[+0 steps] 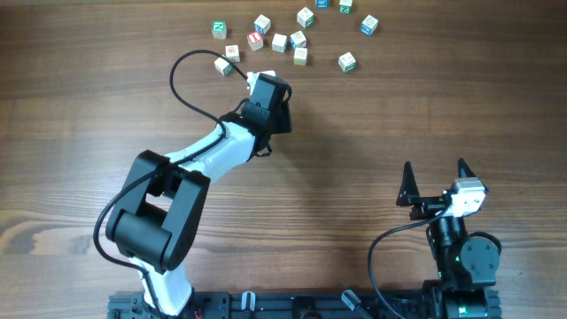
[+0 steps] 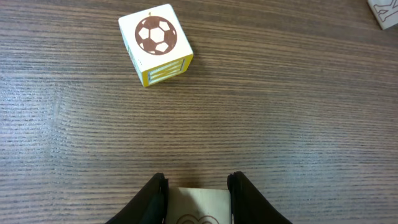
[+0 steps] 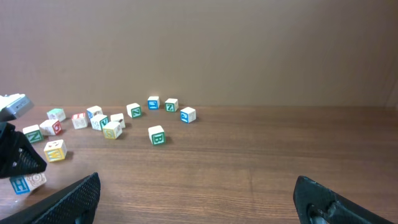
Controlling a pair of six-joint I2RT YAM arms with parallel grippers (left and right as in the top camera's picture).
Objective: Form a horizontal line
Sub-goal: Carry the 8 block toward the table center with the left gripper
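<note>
My left gripper (image 1: 258, 87) is low over the table near the back, just below the scattered cubes, and shows in the left wrist view (image 2: 198, 186) shut on a pale wooden cube (image 2: 198, 206) with a brown curved mark. A cube with a football picture and yellow edges (image 2: 157, 41) lies ahead of it, apart. Several loose letter cubes (image 1: 280, 42) lie scattered at the back. No edge-to-edge row of three shows. My right gripper (image 1: 437, 182) is open and empty near the front right, seen also in the right wrist view (image 3: 196, 199).
More loose cubes lie at the far back right (image 1: 347, 61), also seen in the right wrist view (image 3: 157, 134). A black cable (image 1: 182, 66) loops from the left arm over the table. Bare wood lies between the two arms.
</note>
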